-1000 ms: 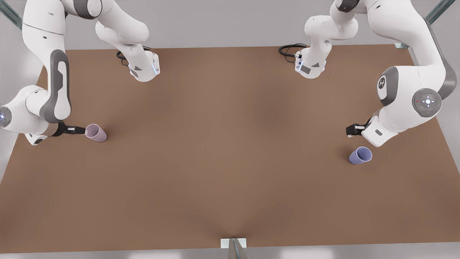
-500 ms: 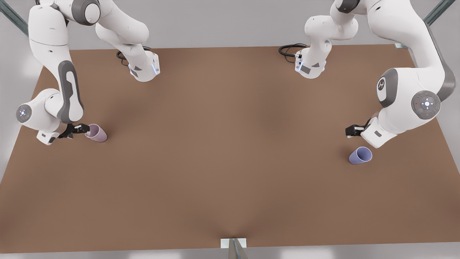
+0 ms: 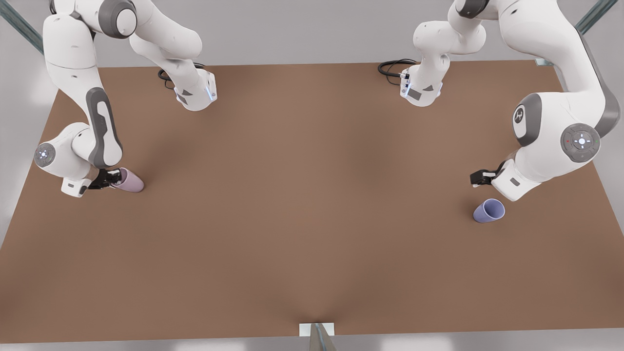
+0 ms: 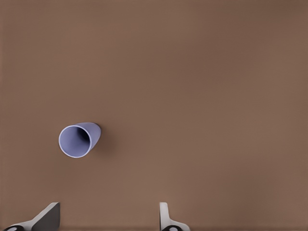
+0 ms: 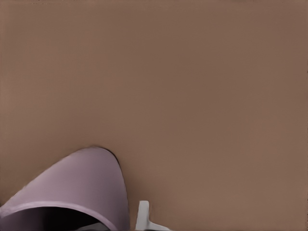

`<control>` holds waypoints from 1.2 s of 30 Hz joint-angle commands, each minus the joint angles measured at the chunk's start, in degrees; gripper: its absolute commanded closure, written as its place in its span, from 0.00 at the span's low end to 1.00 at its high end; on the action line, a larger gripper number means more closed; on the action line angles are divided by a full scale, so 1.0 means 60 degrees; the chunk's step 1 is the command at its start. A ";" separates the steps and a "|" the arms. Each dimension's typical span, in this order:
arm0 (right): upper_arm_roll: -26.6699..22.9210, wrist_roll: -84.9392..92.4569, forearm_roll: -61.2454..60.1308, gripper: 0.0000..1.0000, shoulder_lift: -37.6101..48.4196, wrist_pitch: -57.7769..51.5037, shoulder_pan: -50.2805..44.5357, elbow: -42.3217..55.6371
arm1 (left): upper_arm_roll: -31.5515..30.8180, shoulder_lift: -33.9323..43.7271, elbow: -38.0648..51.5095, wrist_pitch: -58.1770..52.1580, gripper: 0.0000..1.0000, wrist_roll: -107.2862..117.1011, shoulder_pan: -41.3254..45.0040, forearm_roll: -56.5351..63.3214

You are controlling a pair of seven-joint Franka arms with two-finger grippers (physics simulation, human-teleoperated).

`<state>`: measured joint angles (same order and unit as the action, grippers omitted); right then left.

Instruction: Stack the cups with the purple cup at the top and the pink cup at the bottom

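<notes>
No legible text, brand or number anywhere. Only sign: a small white emblem on the grey joint cap (image 3: 521, 116) of the arm at the front view's right, too small to read.

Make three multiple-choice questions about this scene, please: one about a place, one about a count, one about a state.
1. In the front view, where is the purple cup?
A. on the left
B. on the right
C. in the middle

2. How many cups stand on the table?
A. one
B. two
C. three

3. What is the state of the left gripper?
A. open, holding nothing
B. shut on the purple cup
C. shut on the pink cup

Answers:
1. B: the purple cup stands at the front view's right, near the left gripper.
2. B: there is only the purple cup and the pink cup, far apart on the table, with the right gripper at the pink one.
3. A: the left wrist view shows its fingers apart with bare table between.
</notes>
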<state>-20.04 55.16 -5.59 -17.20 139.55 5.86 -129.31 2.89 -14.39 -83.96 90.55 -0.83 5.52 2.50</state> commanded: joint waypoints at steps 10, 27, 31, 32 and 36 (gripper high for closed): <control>0.0614 -0.3960 -0.0006 0.79 0.1651 -0.2852 -0.2864 0.0999 | 0.0017 -0.0004 0.0019 0.0144 0.00 -0.0037 0.0003 0.0008; 0.3369 -1.9843 0.0081 0.79 -0.6874 -0.4655 -0.7993 1.3012 | 0.1086 -0.2113 -0.0917 0.3922 0.00 -0.2381 -0.0495 -0.0768; 0.3398 -2.0033 0.0081 0.79 -0.7108 -0.4144 -0.8081 1.3012 | 0.1233 -0.1996 -0.2471 0.5811 0.00 -0.2878 -0.0525 -0.0900; 0.3398 -2.0062 0.0081 0.79 -0.7108 -0.4128 -0.8081 1.3012 | 0.1247 -0.2084 -0.2558 0.6046 0.00 -0.2966 -0.0539 -0.0900; 0.3398 -2.0048 0.0067 0.67 -0.7225 -0.4084 -0.8066 1.3026 | 0.1335 -0.2099 -0.3144 0.6633 0.00 -0.3303 -0.0554 -0.0900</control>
<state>0.35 -28.76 -5.20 -60.53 114.40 -42.55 -51.20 10.82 -26.95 -102.73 123.61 -11.15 2.18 -2.82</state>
